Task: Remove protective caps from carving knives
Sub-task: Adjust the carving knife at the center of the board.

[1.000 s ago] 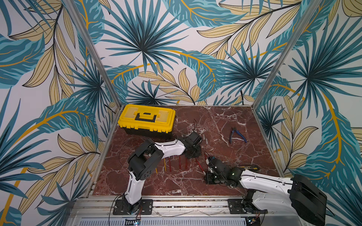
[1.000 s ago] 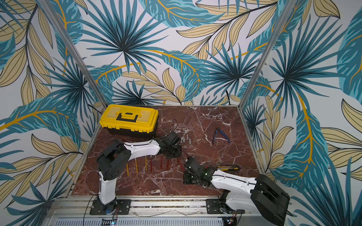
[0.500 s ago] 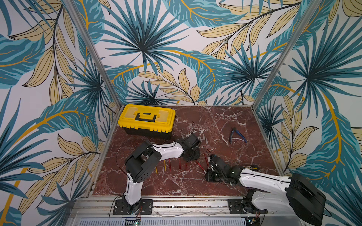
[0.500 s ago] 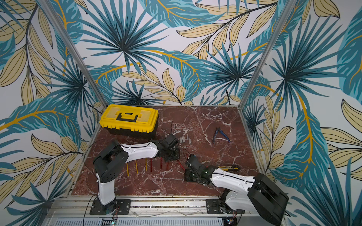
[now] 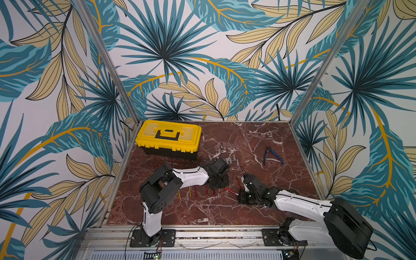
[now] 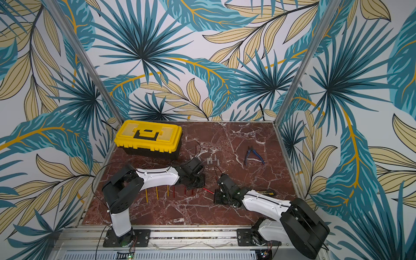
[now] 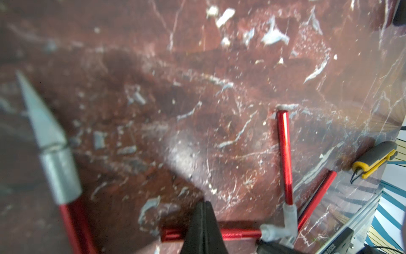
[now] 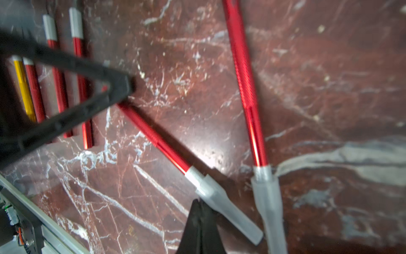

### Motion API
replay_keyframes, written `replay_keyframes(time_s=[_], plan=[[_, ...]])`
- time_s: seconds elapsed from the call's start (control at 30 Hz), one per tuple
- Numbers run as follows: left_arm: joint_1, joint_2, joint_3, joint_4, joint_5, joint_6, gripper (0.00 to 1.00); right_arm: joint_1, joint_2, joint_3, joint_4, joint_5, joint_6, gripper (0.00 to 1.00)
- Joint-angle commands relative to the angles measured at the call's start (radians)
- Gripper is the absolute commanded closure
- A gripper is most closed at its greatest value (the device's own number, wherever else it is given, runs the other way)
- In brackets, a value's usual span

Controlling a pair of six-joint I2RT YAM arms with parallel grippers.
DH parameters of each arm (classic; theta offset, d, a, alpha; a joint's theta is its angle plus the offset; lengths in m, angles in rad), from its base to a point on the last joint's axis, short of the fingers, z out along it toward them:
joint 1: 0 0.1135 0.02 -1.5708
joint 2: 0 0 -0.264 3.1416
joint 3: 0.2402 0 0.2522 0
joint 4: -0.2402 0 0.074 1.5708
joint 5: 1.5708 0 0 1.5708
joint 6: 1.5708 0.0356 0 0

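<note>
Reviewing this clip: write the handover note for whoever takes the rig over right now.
Left gripper: shut on a red knife at the handle.
Right gripper: shut, tip at that knife's cap; grip unclear.
Second red knife lies beside it, capped.
Other knives lie in a row under the left arm; one shows a bare blade.
Done: several loose caps lie toward the back.
Left: pull these two caps and check the row.

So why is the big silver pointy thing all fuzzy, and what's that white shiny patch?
In the left wrist view the bare knife blade sits near the lens, so it is out of focus; the white patch is glare on the marble table; in the right wrist view a red handle glints too.
</note>
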Motion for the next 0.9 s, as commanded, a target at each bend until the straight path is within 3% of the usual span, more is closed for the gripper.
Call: replay_keyframes(time_s=[0.0,0.87], plan=[[-0.014,-0.018,-0.054,-0.025,-0.024,-0.015,1.00,-0.023,0.030,0.026,-0.081,-0.006,-0.054,1.00],[-0.091,-0.066,-0.112,-0.024,-0.025,-0.067,1.00,-0.127,0.245,0.227,-0.083,-0.069,-0.174,1.00]])
